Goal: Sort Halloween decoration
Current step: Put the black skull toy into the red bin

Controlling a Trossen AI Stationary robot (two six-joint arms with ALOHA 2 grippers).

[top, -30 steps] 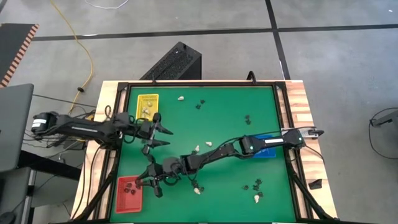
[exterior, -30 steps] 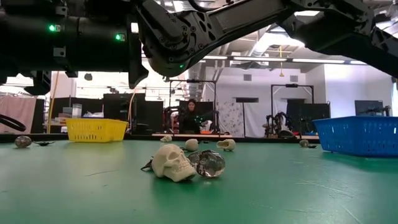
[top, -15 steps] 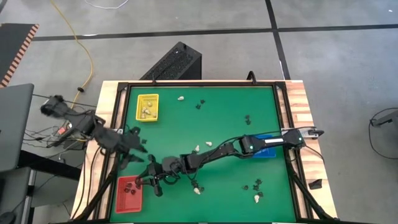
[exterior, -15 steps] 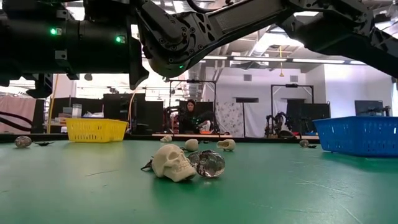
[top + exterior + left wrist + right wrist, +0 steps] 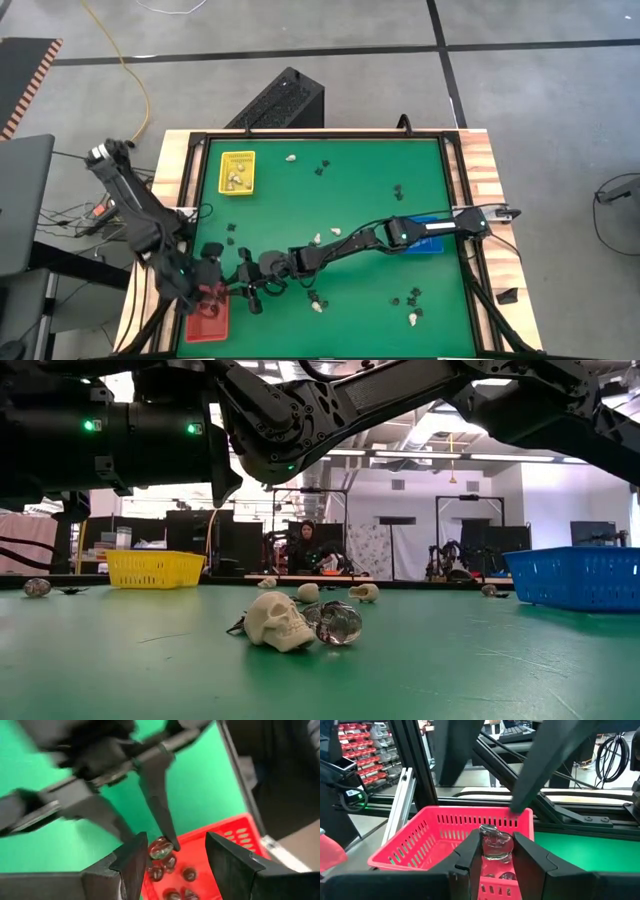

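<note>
1. Right pincer (image 5: 491, 851) grips a clear trinket (image 5: 495, 842), seemingly just above the red tray (image 5: 420, 840) rim.
2. Hold still while the left pincer comes to take it.
3. Left pincer (image 5: 172, 857) open, empty, closing in on the trinket: take it.

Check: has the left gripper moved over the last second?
Yes. The left gripper swung from beside the yellow tray toward the red tray, meeting the right gripper.

Green table mat (image 5: 480, 660): matt, cloth-like, smooth. Red tray (image 5: 440, 832): slotted plastic, semi-gloss. Clear trinket (image 5: 495, 845) betw. right gripper (image 5: 496, 851) fingers: glassy, glossy, transparent. Cream skull (image 5: 278, 622): matt plastic. Yellow tray (image 5: 155, 568) & blue tray (image 5: 575, 575): lattice plastic. Table edge (image 5: 485, 190): bare wood strips. Gripper fingers: dark matt plastic.
</note>
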